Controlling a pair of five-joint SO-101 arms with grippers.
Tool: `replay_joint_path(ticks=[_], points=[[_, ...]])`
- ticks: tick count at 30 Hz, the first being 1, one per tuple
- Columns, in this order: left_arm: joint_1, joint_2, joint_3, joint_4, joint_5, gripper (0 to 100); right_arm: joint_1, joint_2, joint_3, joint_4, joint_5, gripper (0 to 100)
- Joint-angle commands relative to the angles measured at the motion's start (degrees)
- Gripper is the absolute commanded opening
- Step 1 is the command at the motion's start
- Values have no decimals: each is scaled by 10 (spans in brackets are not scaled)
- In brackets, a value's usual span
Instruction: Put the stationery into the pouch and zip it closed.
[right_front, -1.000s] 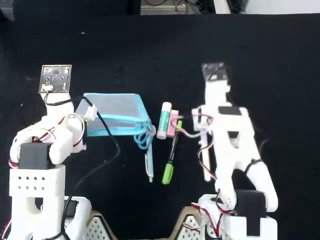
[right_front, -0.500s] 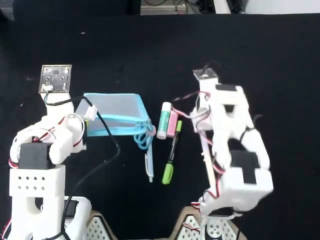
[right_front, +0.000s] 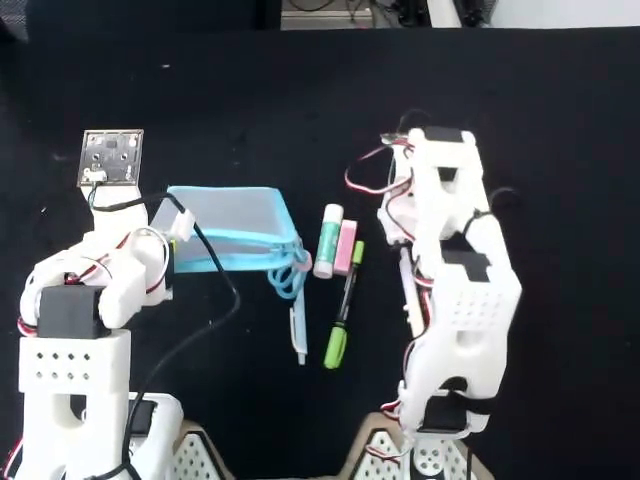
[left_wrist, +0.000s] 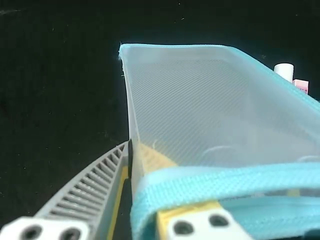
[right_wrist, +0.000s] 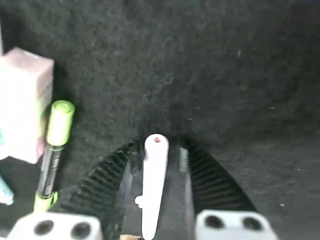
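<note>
The light blue mesh pouch (right_front: 232, 228) lies left of centre, its mouth facing me. My left gripper (right_front: 172, 246) is shut on the pouch's left edge; in the left wrist view the pouch (left_wrist: 210, 110) stretches away from the left gripper (left_wrist: 131, 152). A green and white glue stick (right_front: 328, 240), a pink eraser (right_front: 346, 246), a green highlighter (right_front: 342, 310) and a white pen (right_front: 298, 336) lie between the arms. My right gripper (right_front: 402, 262) hangs just right of the eraser, part open around a slim white strip (right_wrist: 154, 180). The eraser (right_wrist: 25, 105) and highlighter (right_wrist: 54, 145) lie beside the right gripper (right_wrist: 156, 150).
A blue and pink cord loop (right_front: 290, 272) hangs off the pouch's right end, beside the loose pen. A small circuit board is mounted on the left arm. The black table (right_front: 560, 150) stretches open to the back and right.
The right arm has folded up over its base and drawn its gripper slightly towards the front, now part open around the slim white strip. The left arm, pouch and loose stationery have kept still.
</note>
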Motion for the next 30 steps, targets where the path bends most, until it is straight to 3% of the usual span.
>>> replay_joint_path(ticks=[1,4,7,12,21,25,30], points=[[-1,-13,-5,1,2,30,-12,8,-34,18,6,216],[-3,-13,-5,1,2,30,-16,18,-33,17,6,162],[-2,-13,-5,1,2,30,-8,24,-32,9,6,2],[-1,-13,-5,1,2,30,26,-48,-37,33,6,10],[-1,-13,-5,1,3,30,22,-401,-6,91,18,11],[0,-11,-5,-1,3,30,-18,-605,86,33,4,11],[0,-12,-5,-1,3,30,-118,-906,237,-83,-44,11]])
